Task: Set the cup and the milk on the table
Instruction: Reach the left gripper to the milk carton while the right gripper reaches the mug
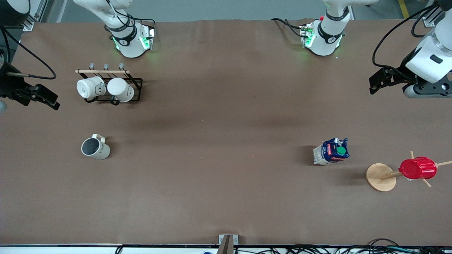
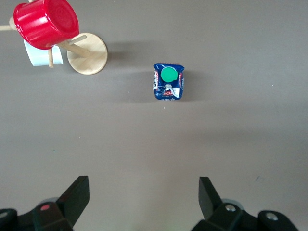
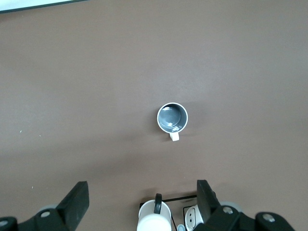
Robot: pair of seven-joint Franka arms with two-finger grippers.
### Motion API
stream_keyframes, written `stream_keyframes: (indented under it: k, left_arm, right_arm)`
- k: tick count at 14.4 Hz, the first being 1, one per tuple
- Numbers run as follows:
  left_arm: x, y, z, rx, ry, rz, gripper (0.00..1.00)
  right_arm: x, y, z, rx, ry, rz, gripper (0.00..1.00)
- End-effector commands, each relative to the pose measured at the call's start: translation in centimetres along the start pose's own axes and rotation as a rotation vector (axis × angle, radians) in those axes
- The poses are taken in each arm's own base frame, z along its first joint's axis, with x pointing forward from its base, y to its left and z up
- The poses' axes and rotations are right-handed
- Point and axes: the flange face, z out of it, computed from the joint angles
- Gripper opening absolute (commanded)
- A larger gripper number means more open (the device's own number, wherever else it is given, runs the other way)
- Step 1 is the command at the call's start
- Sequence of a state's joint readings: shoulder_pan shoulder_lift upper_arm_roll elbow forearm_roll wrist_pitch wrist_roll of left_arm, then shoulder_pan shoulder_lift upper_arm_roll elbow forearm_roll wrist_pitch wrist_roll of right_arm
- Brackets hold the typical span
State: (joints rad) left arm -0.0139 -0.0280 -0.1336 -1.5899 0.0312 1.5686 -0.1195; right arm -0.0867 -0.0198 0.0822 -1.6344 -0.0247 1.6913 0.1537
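The cream cup [image 1: 95, 147] with a dark grey inside stands upright on the brown table [image 1: 226, 106] toward the right arm's end. It also shows in the right wrist view [image 3: 172, 117]. The milk [image 1: 332, 151], dark blue with a green cap, stands on the table toward the left arm's end. It also shows in the left wrist view [image 2: 168, 82]. My left gripper [image 1: 378, 83] [image 2: 143, 185] is open and empty, raised over the table's left arm's end. My right gripper [image 1: 45, 97] [image 3: 142, 188] is open and empty, raised over the table's edge at the right arm's end.
A black wire rack [image 1: 136, 82] holds two white mugs [image 1: 106, 88], farther from the front camera than the cup. A wooden peg stand [image 1: 380, 177] carries a red ribbed cup [image 1: 417, 168] beside the milk, nearer the left arm's end.
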Motion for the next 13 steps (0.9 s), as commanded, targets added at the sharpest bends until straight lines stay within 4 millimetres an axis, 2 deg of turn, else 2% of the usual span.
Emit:
stream_keyframes:
  k: [1,3,5,8,11,13]
  left_arm:
    - [0.2,-0.2,-1.2,0.021,0.016,0.007,1.0]
    - [0.5,-0.3,-0.7,0.019,0.004,0.006,1.0]
    - [2.3,0.1,0.7,0.015,-0.015,0.013,1.0]
    - [6.2,0.5,8.0,-0.003,-0.052,-0.027,1.0]
    - [7.9,1.1,14.4,-0.014,0.003,-0.109,1.0]
    - [9.2,1.7,18.7,-0.024,0.008,-0.134,1.0]
  right_arm:
    - [-0.4,-0.1,-0.2,0.008,-0.003,0.016,0.99]
    - [-0.4,0.0,-0.2,0.007,-0.004,0.018,0.99]
    - [-0.4,0.0,-0.2,0.007,-0.006,0.018,0.99]
    - [-0.4,0.1,-0.1,0.007,-0.006,0.018,0.99]
    - [-0.1,0.0,0.1,0.009,0.006,0.013,0.99]
    - [1.2,-0.2,2.2,0.014,0.016,0.011,0.98]
